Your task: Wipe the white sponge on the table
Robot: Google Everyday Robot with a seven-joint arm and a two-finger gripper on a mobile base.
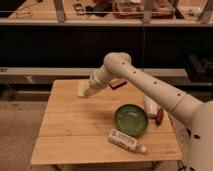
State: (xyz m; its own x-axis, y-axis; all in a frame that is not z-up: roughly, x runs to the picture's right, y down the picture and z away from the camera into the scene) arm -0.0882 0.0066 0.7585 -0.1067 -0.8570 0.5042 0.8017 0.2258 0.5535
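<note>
The light wooden table fills the lower middle of the camera view. My white arm reaches from the lower right, bends at an elbow above the table's far edge, and points down-left. My gripper is at the far left part of the tabletop. It is shut on the white sponge, a small cream pad at its tip, which is held well above the wood. The gripper hides part of the sponge.
A green bowl sits right of centre. A white labelled tube lies near the front edge. A white cup and a red object stand at the right. A small dark object lies at the far edge. Dark shelving stands behind.
</note>
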